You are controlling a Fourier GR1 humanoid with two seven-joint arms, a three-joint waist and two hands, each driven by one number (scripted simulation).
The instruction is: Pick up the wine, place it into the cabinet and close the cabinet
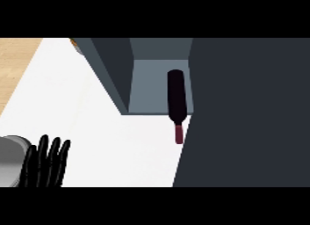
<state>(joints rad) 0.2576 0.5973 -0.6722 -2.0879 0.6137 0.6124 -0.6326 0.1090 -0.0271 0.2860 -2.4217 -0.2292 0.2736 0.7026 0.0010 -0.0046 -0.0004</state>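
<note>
The left hand [47,160] rested low at the left edge, fingers straight and spread, holding nothing. The right hand was out of view. The wine [176,103] lay in the cabinet [150,83] with its neck sticking out past the front edge, already placed; its door [254,114] stood open, probably awaiting closing.

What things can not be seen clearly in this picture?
- Right hand: not in the head view, perhaps behind the large dark panel.
- Wine bottle: its right edge meets that panel; its neck sticks out past the cabinet's front edge.
- Left hand: open, cut off by the lower edge.
</note>
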